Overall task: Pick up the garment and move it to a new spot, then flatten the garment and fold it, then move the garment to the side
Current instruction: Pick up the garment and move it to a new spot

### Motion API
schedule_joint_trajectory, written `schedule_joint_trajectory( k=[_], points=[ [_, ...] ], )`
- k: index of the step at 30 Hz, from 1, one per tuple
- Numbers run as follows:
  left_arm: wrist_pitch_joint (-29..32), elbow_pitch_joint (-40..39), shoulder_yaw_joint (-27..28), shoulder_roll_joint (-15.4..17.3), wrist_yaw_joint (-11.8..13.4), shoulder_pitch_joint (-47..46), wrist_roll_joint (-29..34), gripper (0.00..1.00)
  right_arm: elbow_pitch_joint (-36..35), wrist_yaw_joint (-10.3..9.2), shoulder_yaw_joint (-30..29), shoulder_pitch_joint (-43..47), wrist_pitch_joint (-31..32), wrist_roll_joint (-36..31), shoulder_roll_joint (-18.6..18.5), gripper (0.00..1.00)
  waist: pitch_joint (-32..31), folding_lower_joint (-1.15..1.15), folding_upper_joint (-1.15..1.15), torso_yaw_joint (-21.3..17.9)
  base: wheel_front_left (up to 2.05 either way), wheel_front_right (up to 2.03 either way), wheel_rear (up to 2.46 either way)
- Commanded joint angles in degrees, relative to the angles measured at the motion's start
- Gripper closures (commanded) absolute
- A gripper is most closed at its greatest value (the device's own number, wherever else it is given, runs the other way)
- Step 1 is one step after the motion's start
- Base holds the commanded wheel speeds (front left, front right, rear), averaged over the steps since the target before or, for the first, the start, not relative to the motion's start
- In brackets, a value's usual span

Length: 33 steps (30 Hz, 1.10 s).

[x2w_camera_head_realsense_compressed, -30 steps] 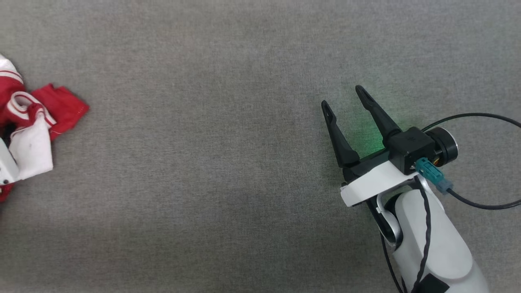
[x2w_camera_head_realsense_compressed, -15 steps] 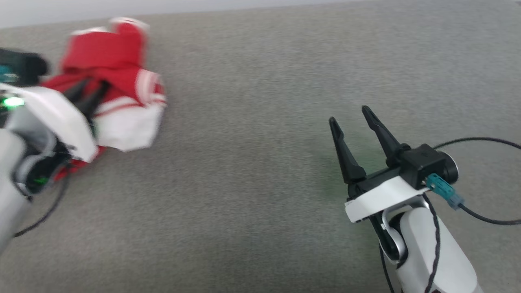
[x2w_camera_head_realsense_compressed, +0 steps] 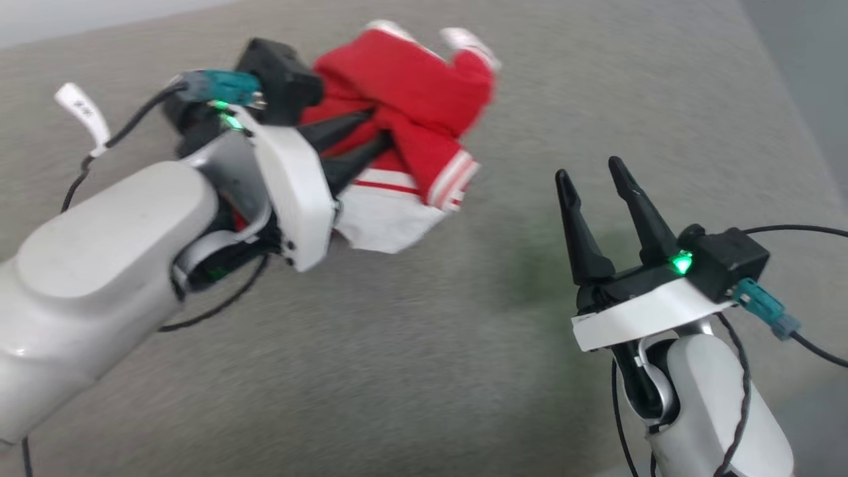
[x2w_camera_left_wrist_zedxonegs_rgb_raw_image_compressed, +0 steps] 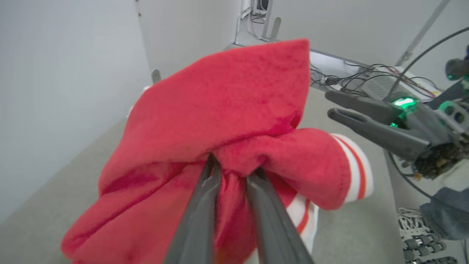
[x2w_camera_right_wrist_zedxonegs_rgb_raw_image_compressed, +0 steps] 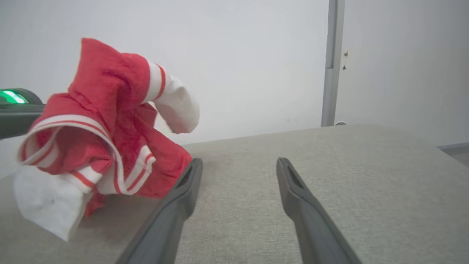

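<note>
Garment (x2w_camera_head_realsense_compressed: 411, 93), bunched at upper centre of the head view, pinched in my left end effector (x2w_camera_left_wrist_zedxonegs_rgb_raw_image_compressed: 234, 169), jaws narrow, over the grey surface (x2w_camera_head_realsense_compressed: 397, 371); my right end effector (x2w_camera_head_realsense_compressed: 589, 169) stands wide and empty, lower right.

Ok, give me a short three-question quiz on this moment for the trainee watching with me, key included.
1. True or false: the left gripper is shut on the garment.
2. Pick one. The right gripper is: A) open and holding nothing; B) shut on a sleeve; C) shut on a cable.
3. Short answer: is the garment laid flat or bunched up?

Key
1. True: red cloth is pinched between its two fingers.
2. A: its fingers stand apart over the grey surface, to the side of the garment.
3. Bunched up, a crumpled bundle of red body and white sleeves.
</note>
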Motion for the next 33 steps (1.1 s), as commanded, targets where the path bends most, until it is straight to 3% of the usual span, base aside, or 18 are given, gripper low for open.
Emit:
schedule_joint_trajectory(
  k=[1,6,12,25,26,28,29,30,33],
  points=[
    [-0.5,-0.5,-0.7,-0.6,0.1,-0.6,-1.0,1.00,-0.6,-0.04,-0.3,0.6,-0.1,1.1,0.0,0.00,3.0,0.00,0.00,-6.6,0.00,0.00,0.00],
    [4.3,-1.3,-1.7,0.0,0.1,1.6,0.0,1.00,-1.8,-0.03,-0.3,2.0,-0.1,4.2,0.1,0.00,4.7,0.00,0.00,-12.6,0.00,0.00,0.00],
    [12.8,-1.6,-1.5,2.2,0.1,5.9,3.3,1.00,-2.7,-0.03,-0.7,3.3,-0.1,6.7,0.1,0.00,5.7,0.00,0.00,-16.3,0.00,0.00,0.00],
    [24.0,2.4,-2.5,4.0,0.2,8.5,6.8,1.00,-4.4,-0.03,-2.7,5.4,-0.1,11.0,0.0,0.00,8.0,0.00,0.00,-17.2,0.00,0.00,0.00],
    [23.7,2.4,-2.5,4.1,0.2,8.4,6.9,0.94,-4.3,-0.03,-2.7,5.2,-0.1,10.9,0.0,0.00,8.0,0.00,0.00,-17.2,0.00,0.00,0.00],
    [22.6,2.3,-2.4,4.3,0.2,7.9,7.7,0.51,-4.1,-0.03,-2.8,4.6,-0.1,10.6,0.0,0.00,7.5,0.00,0.00,-17.0,0.00,0.00,0.00],
    [21.8,2.5,-2.3,3.9,0.2,7.7,7.3,0.21,-3.9,-0.04,-3.2,4.6,-0.1,10.2,0.0,0.00,6.9,0.00,0.00,-16.5,0.00,0.00,0.00],
    [21.2,2.2,-2.2,3.4,0.2,7.2,7.1,0.00,-3.7,-0.04,-3.6,4.5,-0.1,9.8,0.0,0.00,6.5,0.00,0.00,-15.9,0.00,0.00,0.00],
    [18.8,1.7,-1.8,2.2,0.2,5.4,7.1,0.00,-3.2,-0.03,-4.5,4.1,-0.1,8.0,0.0,0.00,4.7,0.00,0.00,-13.6,0.00,0.00,0.00]
  ],
)
